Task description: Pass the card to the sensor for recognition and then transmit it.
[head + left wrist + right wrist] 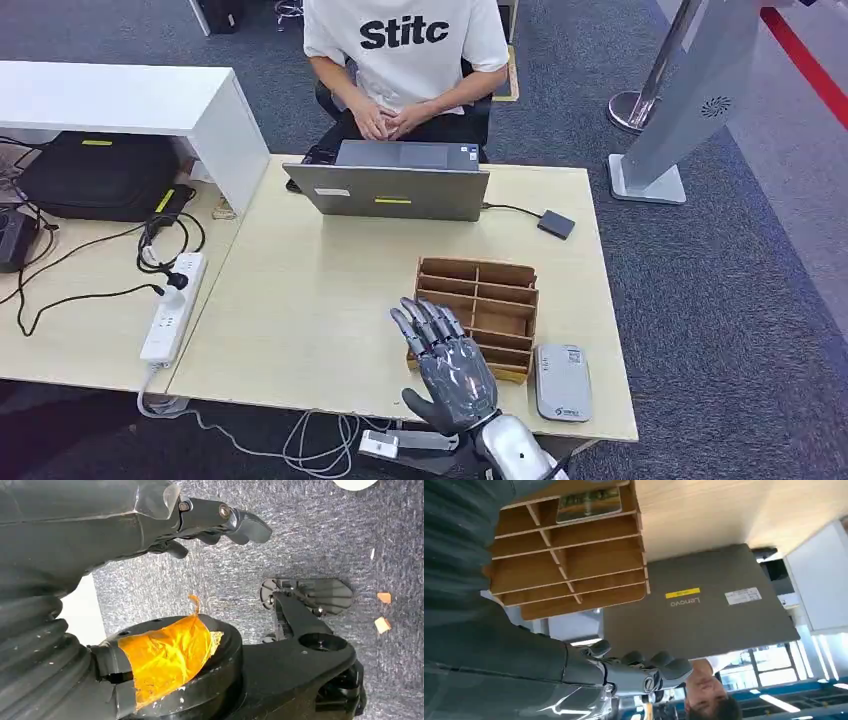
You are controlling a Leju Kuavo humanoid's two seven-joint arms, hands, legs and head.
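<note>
Right hand: while hovering over the organizer, the right hand [452, 372] is spreading grey jointed fingers, holding nothing.
Organizer: slatted wooden organizer [480, 312] is holding a glossy card [589, 502].
Sensor: flat grey rounded sensor [562, 382] is lying beside it.
Left hand: the left hand [200, 522] is hanging with dark fingers curled, gripping nothing.

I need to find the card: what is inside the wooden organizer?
The right wrist view shows one card lying in a slot of the wooden organizer; the other slots in sight look empty. In the head view the right robot hand covers its near-left slots.

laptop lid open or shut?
Open. The laptop lid stands raised with its back toward the robot, and the keyboard deck shows behind it, facing the seated person.
</note>
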